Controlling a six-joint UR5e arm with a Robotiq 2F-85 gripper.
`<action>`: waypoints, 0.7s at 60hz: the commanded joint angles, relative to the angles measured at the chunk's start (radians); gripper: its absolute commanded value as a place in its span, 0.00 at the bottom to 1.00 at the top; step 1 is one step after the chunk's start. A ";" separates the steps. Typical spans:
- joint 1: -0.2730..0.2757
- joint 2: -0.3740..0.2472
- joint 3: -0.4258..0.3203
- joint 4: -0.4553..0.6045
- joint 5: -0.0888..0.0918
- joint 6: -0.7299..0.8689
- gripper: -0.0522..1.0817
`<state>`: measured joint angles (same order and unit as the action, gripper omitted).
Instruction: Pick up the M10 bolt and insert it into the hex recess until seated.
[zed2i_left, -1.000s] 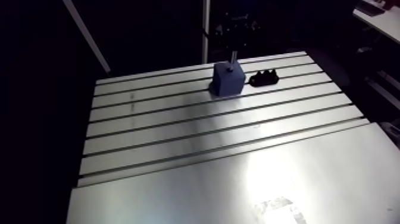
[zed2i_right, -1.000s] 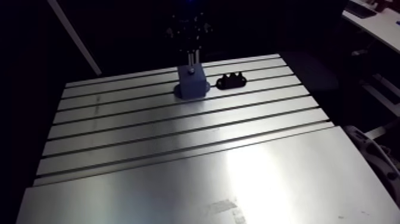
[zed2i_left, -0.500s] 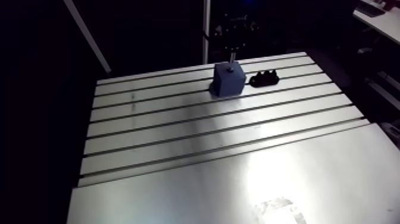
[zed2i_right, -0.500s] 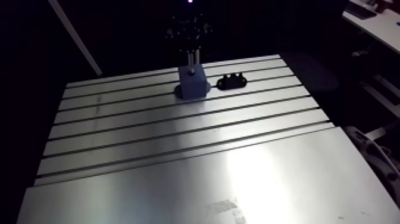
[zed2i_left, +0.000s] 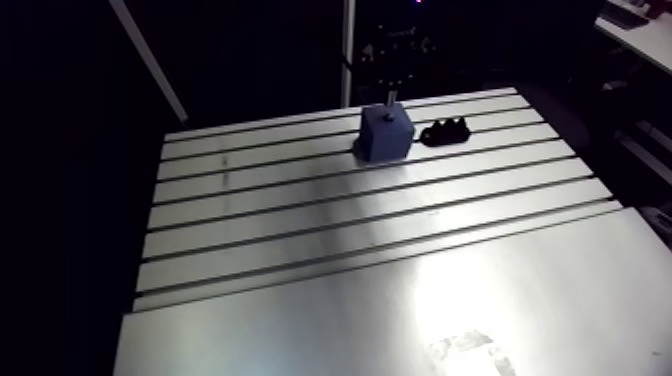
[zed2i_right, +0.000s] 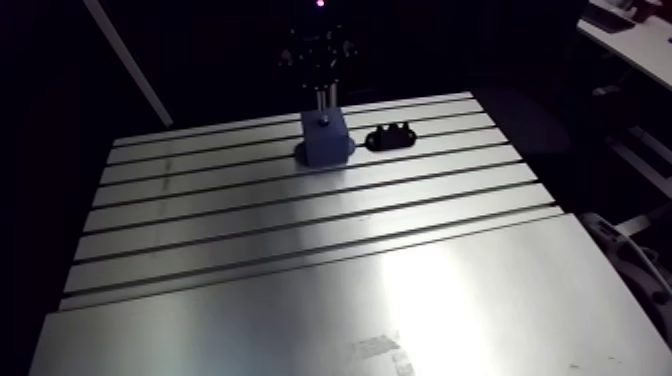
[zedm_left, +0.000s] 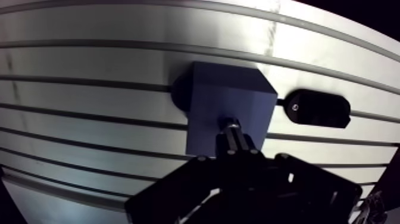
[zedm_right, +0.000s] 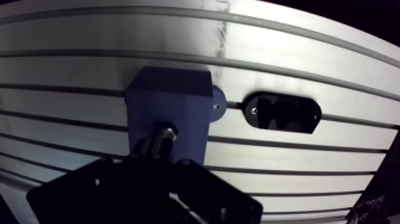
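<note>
A blue block (zed2i_left: 385, 133) with the recess in its top stands near the table's far edge, on a round blue foot. My gripper (zedm_left: 234, 142) hangs straight above it, shut on the M10 bolt (zedm_right: 165, 133). The bolt's metal shaft sticks out ahead of the fingertips and points down at the block (zedm_left: 229, 98). In the arm view the bright shaft (zed2i_right: 321, 98) reaches from the dark gripper (zed2i_right: 321, 82) down to the block's top. Whether the tip is inside the recess is hidden from me.
A black oblong holder (zedm_left: 315, 108) with a small screw lies beside the block, on the slotted table (zed2i_left: 330, 215). In the arm view the holder (zed2i_left: 446, 131) sits just right of the block. A smooth plate (zed2i_left: 420, 310) covers the table's near part.
The arm view has shifted very slightly. The gripper stays over the block with the bolt and looks a touch lower than before.
</note>
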<state>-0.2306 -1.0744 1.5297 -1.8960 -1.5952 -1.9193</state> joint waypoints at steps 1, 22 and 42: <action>0.003 0.000 0.002 -0.002 -0.001 -0.001 1.00; -0.004 0.000 0.008 -0.002 -0.001 -0.002 1.00; -0.009 0.003 0.011 -0.012 0.000 -0.020 1.00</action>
<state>-0.2362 -1.0738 1.5386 -1.9044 -1.5955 -1.9295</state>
